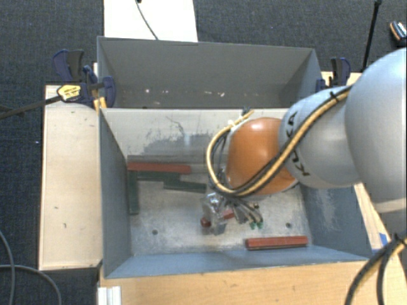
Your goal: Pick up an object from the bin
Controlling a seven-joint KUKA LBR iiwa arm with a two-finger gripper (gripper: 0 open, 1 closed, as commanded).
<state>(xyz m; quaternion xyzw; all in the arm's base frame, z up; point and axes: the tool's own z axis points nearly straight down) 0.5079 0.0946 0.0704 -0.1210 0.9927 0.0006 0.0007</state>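
Grey bin [116, 183], hand [215, 218] low at centre, half hidden under orange cover [254, 154], its state unclear, small red piece [205, 222] beside it

Loose items on the floor of the grey bin [114, 189] — 4 bars, and the ground outside.

1. Rear red-brown bar [159, 167]: flat, lying lengthwise at the back left of the floor, close under the rear wall.
2. Left dark green bar [133, 192]: lies along the left wall at a right angle to item 1; its far end meets item 1's left end, contact cannot be told.
3. Middle dark green bar [184, 185]: just in front of item 1, slightly slanted, reaching toward the middle of the floor.
4. Front red-brown bar [276, 241]: flat, front right, parallel to the front wall and near it — well apart from items 1 to 3.

Outside: dark carpet [38, 18] and light wooden boards.
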